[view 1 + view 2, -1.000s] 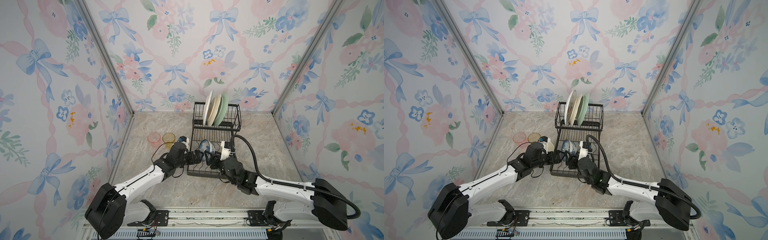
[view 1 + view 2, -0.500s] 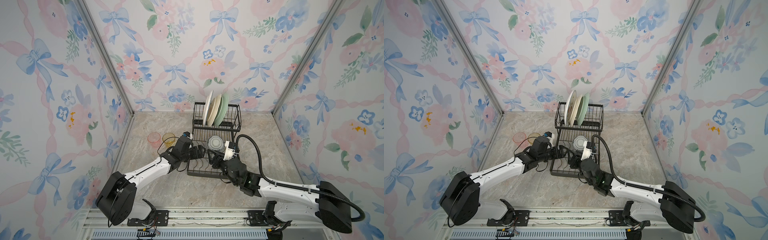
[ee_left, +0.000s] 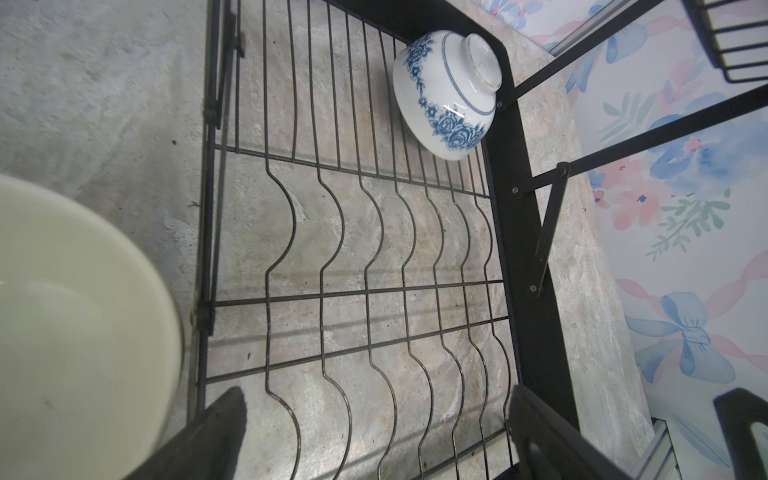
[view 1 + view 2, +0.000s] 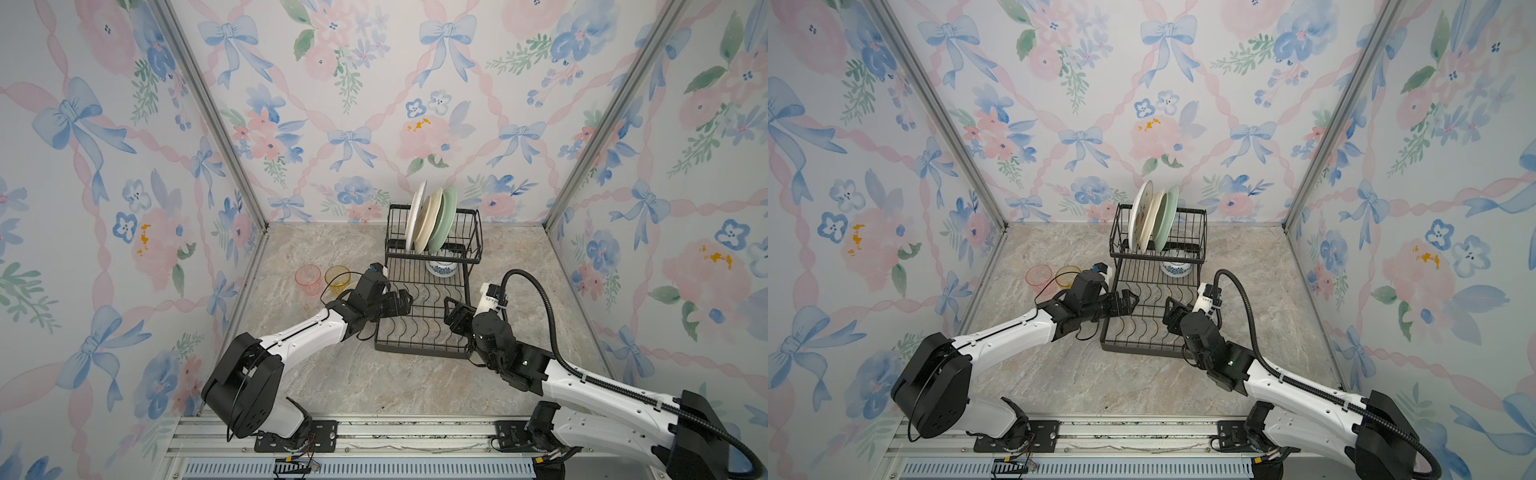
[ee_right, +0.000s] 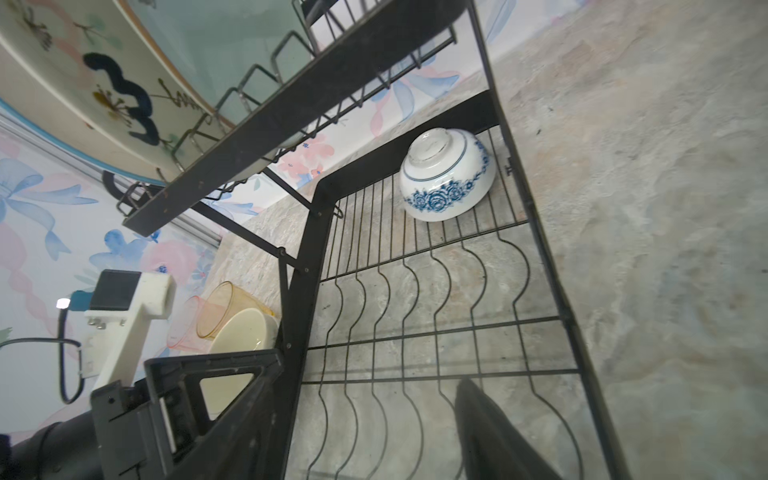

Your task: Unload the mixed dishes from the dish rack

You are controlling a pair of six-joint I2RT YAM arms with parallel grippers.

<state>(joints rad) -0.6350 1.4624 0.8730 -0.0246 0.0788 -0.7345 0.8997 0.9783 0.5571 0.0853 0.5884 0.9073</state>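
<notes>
With left end effector (image 4: 404,300) and right end effector (image 4: 453,309) both spread empty over the dish rack (image 4: 419,354), the inverted blue-and-white patterned bowl (image 4: 442,269) lies beyond them under the raised basket tier (image 4: 471,239), so reaching in risks clipping that tier or the glazed bowl slipping.

I see the dish rack (image 4: 1142,349) on the bench (image 4: 1100,386): three plates (image 4: 1152,220) upright in its twelve-o'clock tier, blue-and-white bowl (image 4: 1177,269) beneath them; pink tumbler (image 4: 1039,277) and yellow tumbler (image 4: 1068,277) stand at its ten o'clock.

Pastel bow-and-flower walls (image 4: 353,83) enclose a beige marbled floor (image 4: 374,386) under even light.
</notes>
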